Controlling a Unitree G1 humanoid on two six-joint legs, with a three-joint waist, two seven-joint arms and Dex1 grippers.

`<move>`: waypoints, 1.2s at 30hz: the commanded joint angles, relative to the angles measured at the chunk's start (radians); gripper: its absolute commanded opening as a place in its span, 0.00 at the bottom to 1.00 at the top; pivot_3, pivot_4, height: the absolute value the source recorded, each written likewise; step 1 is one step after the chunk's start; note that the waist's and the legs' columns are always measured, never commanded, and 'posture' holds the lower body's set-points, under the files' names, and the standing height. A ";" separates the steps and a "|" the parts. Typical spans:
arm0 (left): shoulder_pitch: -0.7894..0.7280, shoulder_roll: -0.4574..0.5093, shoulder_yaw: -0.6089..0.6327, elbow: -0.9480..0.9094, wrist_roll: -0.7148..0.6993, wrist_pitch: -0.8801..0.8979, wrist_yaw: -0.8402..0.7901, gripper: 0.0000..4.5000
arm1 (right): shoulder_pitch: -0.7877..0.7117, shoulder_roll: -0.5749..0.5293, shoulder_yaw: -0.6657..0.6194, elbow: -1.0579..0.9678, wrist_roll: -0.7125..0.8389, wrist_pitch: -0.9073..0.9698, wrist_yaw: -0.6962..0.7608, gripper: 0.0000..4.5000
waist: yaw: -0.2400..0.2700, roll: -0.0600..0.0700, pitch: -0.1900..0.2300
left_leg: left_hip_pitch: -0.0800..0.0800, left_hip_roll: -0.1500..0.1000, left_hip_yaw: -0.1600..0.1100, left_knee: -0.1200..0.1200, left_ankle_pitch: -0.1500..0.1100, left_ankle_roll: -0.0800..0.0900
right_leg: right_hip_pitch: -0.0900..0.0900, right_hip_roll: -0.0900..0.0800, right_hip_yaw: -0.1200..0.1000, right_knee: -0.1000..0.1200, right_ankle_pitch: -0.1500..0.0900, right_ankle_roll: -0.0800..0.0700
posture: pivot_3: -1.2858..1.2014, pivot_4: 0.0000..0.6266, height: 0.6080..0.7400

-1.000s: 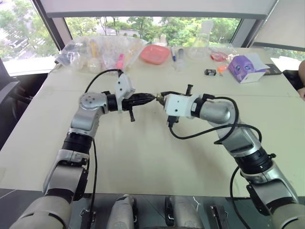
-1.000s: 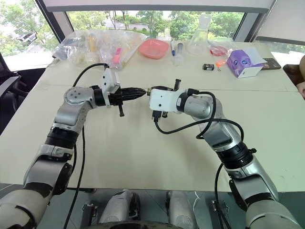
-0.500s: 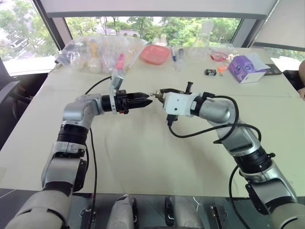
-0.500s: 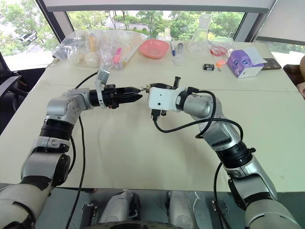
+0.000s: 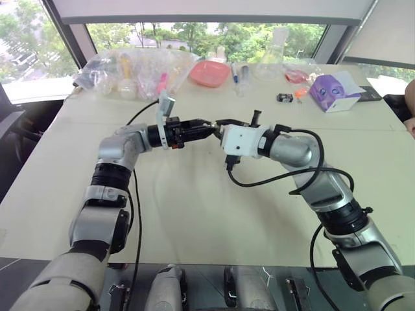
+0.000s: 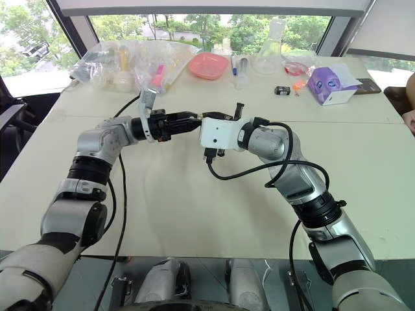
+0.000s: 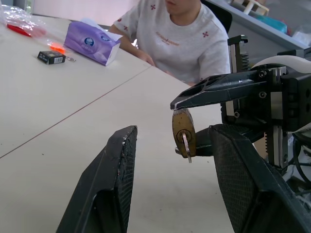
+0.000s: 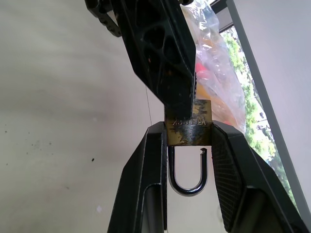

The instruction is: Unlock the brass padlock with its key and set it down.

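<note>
Head views: the two arms are seen meeting tip to tip over the middle of the table, well above its surface. The left gripper is pointed across at the right gripper, and the padlock is lost between the tips here, too small to be made out. Along the far edge, plastic bags, a pink dish, a small black box and a purple tissue box are lined up.

Left wrist view: way clearer. The left gripper's fingers are spread apart with the padlock hanging in the gap between them. It's pinched from above and below by the right gripper, and the key is seen stuck in the keyhole, poking out underneath. Whether either left finger is touching it can't be told. A person in a white shirt is seated past the table.

Right wrist view: the right gripper is clamped on the brass body from both sides. The shackle is seen popped, one leg ending short of the body. A left finger is laid right against the padlock's far end.
</note>
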 commanded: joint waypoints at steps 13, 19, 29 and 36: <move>-0.036 -0.014 0.022 -0.007 0.005 -0.027 -0.004 0.00 | 0.025 -0.020 -0.037 -0.097 0.025 0.108 0.071 0.44 | 0.000 0.000 0.000 | 0.000 0.000 0.000 0.000 0.000 0.000 | 0.000 0.000 0.000 0.000 0.000 0.000 | 0.52 0.24 0.95; -0.005 0.009 0.025 -0.052 -0.012 0.011 -0.013 0.00 | 0.088 0.089 -0.259 -0.295 0.223 0.477 0.038 0.99 | 0.000 0.000 0.000 | -0.001 0.000 -0.001 0.000 0.000 0.000 | 0.000 0.000 0.000 0.000 0.000 0.000 | 0.52 0.24 0.95; 0.011 0.006 0.053 -0.167 -0.095 0.125 -0.005 0.00 | 0.066 0.188 -0.302 -0.355 0.303 0.676 -0.132 0.99 | 0.001 0.000 0.000 | 0.000 0.000 -0.002 0.000 0.001 -0.001 | 0.000 0.000 0.000 0.001 0.000 0.000 | 0.52 0.24 0.95; 0.035 0.020 0.067 -0.249 -0.147 0.193 -0.001 0.00 | 0.060 0.172 -0.307 -0.289 0.315 0.645 -0.192 0.99 | 0.000 0.000 0.000 | 0.000 0.000 -0.002 0.000 0.001 -0.001 | -0.001 0.000 0.000 0.001 0.000 0.000 | 0.52 0.24 0.95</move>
